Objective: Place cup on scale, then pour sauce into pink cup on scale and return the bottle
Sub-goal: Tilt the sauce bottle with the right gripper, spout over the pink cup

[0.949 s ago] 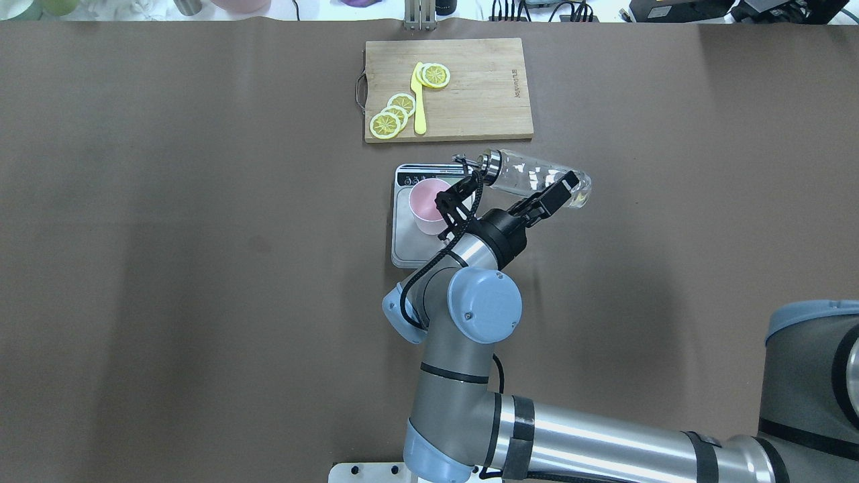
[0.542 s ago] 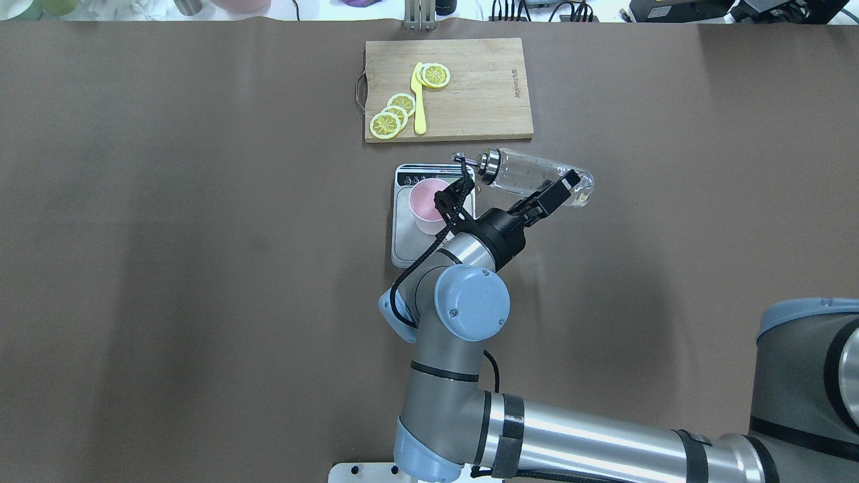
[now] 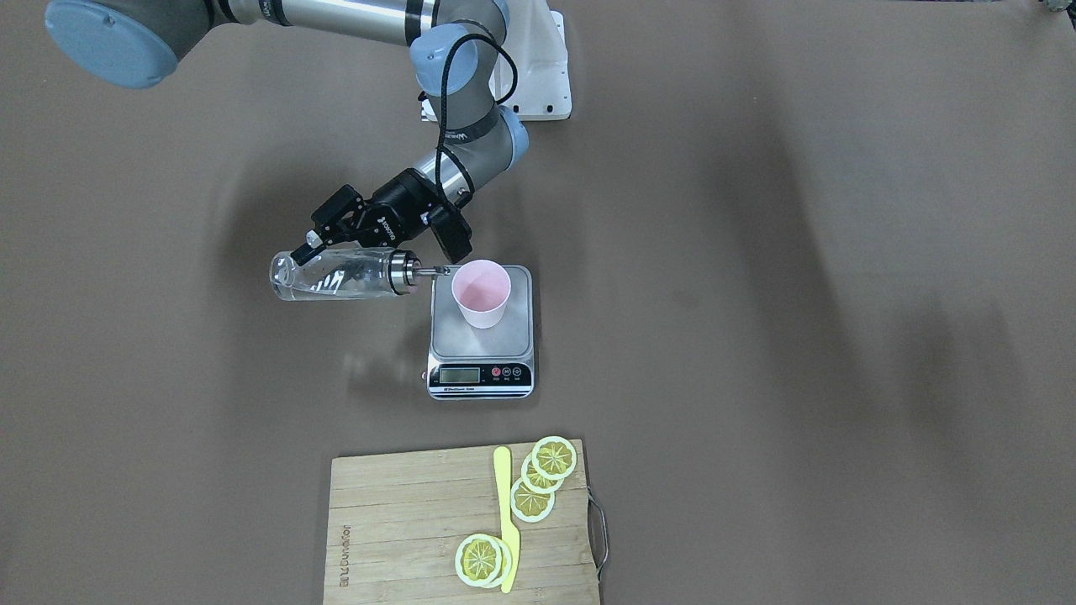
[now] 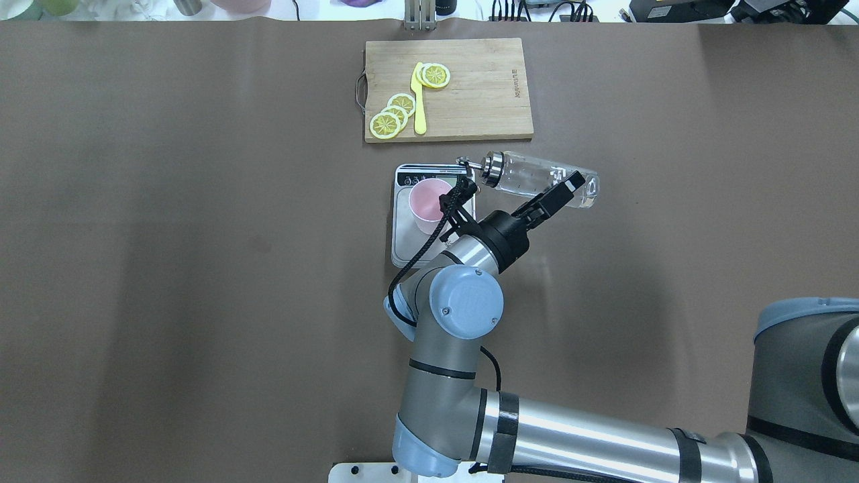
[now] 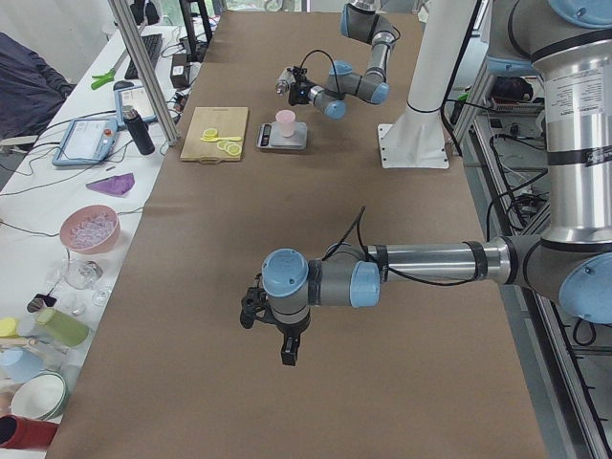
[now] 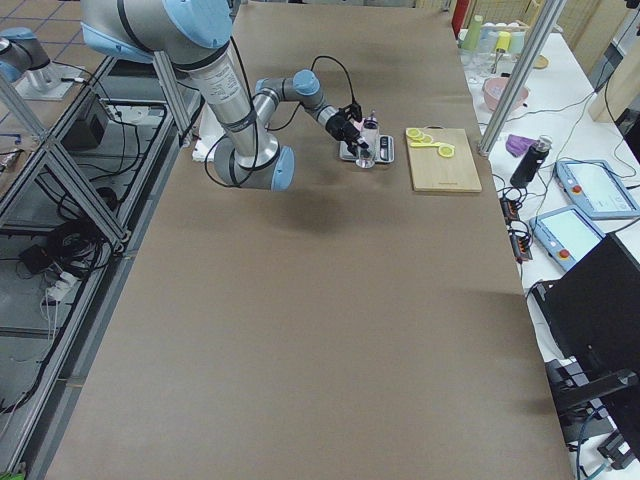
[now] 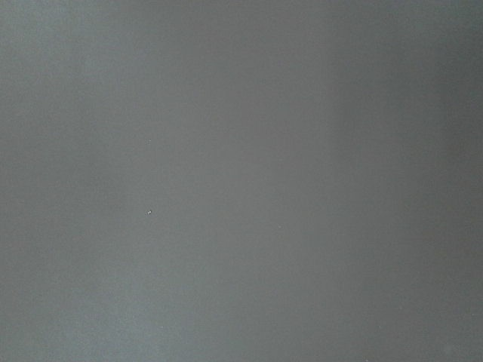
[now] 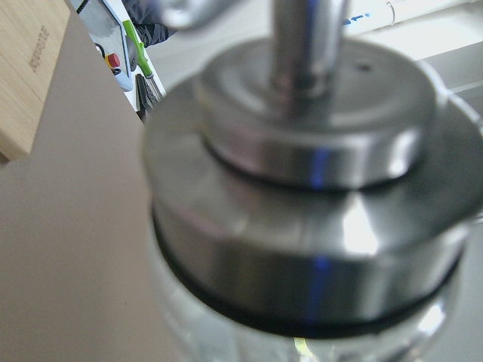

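Observation:
A pale pink cup (image 4: 426, 201) stands upright on the silver scale (image 4: 409, 251), also seen in the front view as cup (image 3: 481, 294) on scale (image 3: 479, 376). My right gripper (image 4: 569, 186) is shut on the clear glass bottle (image 4: 530, 176) near its base and holds it almost level above the table, to the right of the scale. Its metal spout (image 3: 437, 270) points at the cup's rim. The cap (image 8: 302, 211) fills the right wrist view. My left gripper (image 5: 287, 352) hangs over bare table; I cannot tell whether it is open or shut.
A wooden cutting board (image 4: 483, 94) with lemon slices (image 4: 392, 115) and a yellow knife (image 4: 419, 100) lies just beyond the scale. Bowls, cups and devices stand on the white bench (image 5: 57, 206) past the table's far edge.
The bottle has shifted slightly to the right and levelled a little, with the spout still by the cup's rim. The right arm's elbow has moved slightly.

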Robot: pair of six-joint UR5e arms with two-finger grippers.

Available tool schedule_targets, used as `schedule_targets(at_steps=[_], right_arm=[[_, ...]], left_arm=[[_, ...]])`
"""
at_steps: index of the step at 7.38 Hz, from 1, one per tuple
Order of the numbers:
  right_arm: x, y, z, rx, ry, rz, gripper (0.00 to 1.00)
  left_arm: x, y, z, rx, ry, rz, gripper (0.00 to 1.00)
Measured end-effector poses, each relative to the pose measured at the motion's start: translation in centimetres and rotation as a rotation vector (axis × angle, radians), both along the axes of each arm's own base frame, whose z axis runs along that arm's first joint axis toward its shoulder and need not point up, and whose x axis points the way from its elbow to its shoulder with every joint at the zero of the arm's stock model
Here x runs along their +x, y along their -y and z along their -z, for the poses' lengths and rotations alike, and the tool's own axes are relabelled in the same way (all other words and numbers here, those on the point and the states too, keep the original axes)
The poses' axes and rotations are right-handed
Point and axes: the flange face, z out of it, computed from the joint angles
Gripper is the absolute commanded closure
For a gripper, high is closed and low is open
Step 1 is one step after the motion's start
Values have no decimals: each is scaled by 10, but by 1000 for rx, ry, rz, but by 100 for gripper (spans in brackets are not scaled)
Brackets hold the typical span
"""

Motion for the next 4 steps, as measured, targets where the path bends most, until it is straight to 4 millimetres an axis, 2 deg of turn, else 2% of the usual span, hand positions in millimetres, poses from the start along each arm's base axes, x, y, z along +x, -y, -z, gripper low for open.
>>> schedule_targets(at_steps=[4], right_arm=[[-16,4,10,-8,-66,-22,100]], left_arm=[[0,-1,-4,-9,0,-1,1]])
